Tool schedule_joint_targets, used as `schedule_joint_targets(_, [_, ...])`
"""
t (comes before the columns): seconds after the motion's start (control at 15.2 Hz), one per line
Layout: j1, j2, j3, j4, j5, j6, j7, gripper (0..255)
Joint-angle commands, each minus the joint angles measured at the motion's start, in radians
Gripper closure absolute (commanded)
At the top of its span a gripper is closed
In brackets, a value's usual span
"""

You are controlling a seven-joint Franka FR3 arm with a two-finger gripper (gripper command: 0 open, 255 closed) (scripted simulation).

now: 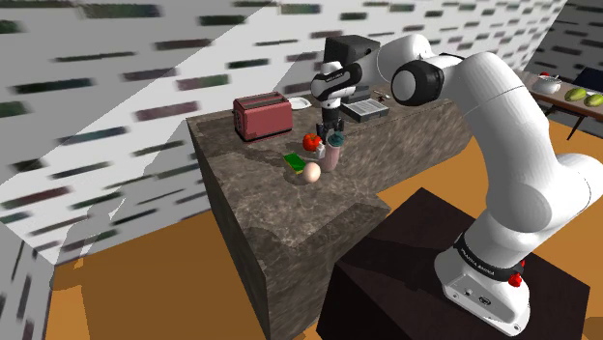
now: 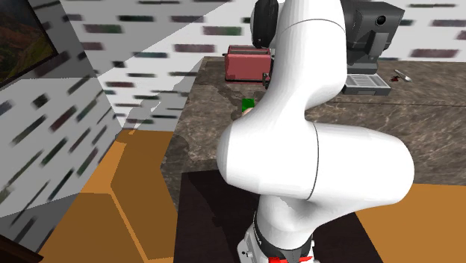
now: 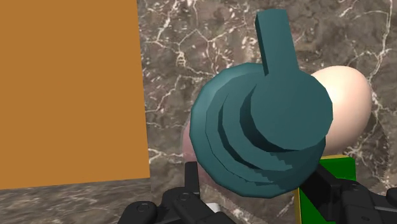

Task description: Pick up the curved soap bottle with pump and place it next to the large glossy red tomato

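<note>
A: Which step?
B: Grasp or release, I judge. The gripper (image 1: 331,126) hangs over the soap bottle (image 1: 333,155), mid-frame in the shoulder view, just right of the tomato (image 1: 311,142). I cannot tell whether the jaws clamp it.
A: Its lie?
B: Upright, with its long axis vertical. The nozzle (image 3: 275,41) points away from the green block (image 3: 337,167). Next calls for 1 straight vertical move.

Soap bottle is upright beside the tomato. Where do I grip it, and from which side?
Grip the soap bottle on its upper body just under the teal pump, coming straight down. It stands upright, the wide pump collar should stop slipping, and the tomato, egg and green block crowd its sides, so a sideways approach looks risky. The end effector sits directly above it.
</note>
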Motion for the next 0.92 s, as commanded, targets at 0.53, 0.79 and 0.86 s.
schedule_joint_targets(0.53, [0.000, 0.000, 0.000, 0.000, 0.000, 0.001, 0.000, 0])
schedule_joint_targets(0.79, [0.001, -0.019, 0.000, 0.095, 0.000, -0.113, 0.000, 0])
schedule_joint_targets(0.86, [0.001, -0.019, 0.000, 0.095, 0.000, -0.113, 0.000, 0])
